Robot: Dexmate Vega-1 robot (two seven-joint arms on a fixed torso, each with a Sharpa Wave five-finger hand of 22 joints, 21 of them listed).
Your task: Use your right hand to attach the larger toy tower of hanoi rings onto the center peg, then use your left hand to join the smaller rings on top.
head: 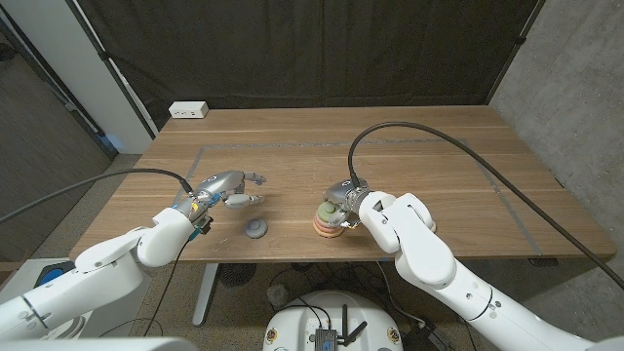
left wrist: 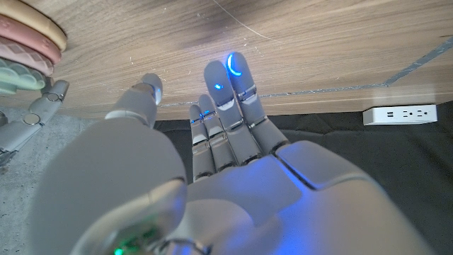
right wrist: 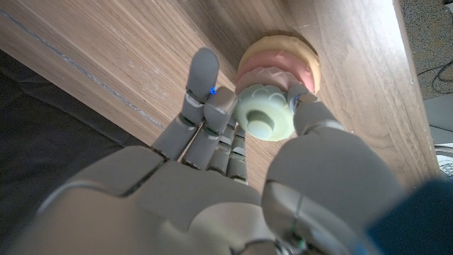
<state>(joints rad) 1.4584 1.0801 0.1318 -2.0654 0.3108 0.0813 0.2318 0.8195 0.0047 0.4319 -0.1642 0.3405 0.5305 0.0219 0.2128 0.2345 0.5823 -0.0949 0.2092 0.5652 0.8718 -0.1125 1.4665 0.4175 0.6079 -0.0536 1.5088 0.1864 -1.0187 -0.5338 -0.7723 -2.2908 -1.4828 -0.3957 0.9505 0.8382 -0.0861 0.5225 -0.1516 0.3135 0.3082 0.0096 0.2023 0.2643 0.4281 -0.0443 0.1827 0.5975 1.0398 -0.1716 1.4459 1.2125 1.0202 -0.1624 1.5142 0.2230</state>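
Wooden table [head: 429,156]: right hand [head: 347,198] grips green ring [right wrist: 264,117]

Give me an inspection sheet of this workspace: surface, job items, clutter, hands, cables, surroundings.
Surface: wooden table with pale tape lines marked on it.
Job's things: stack of pastel pink and orange toy rings near the front edge; pale green ring on top of it; small grey round piece lying apart, near the left hand.
Clutter: nothing seen.
Hands: right hand grips the green ring between thumb and fingers over the stack; left hand holds nothing, fingers apart above the table.
Cables: black cable loops over the table to the right arm; another runs to the left arm.
Surroundings: white power strip at the far edge; dark curtain behind.
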